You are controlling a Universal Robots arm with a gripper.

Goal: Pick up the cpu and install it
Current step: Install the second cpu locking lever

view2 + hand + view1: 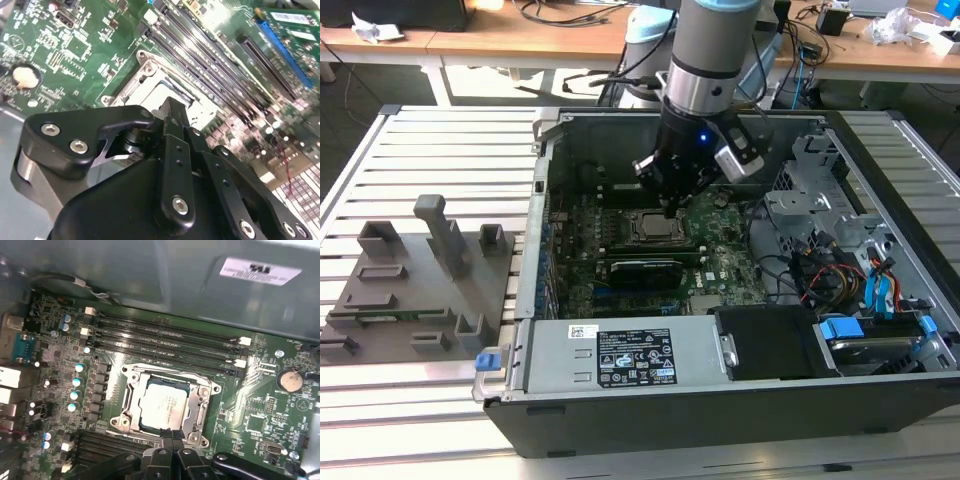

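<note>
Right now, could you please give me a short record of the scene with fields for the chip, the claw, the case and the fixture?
cpu: small flat square silvery chip, lying inside the metal-framed motherboard socket
claw: black claw, fingertips together at the chip's edge, above the socket in the exterior view
grip: fingers look shut; the chip is not held
case: open dark computer case on a slatted table
fixture: grey plastic fixture blocks, at the exterior view's left of the case
</note>
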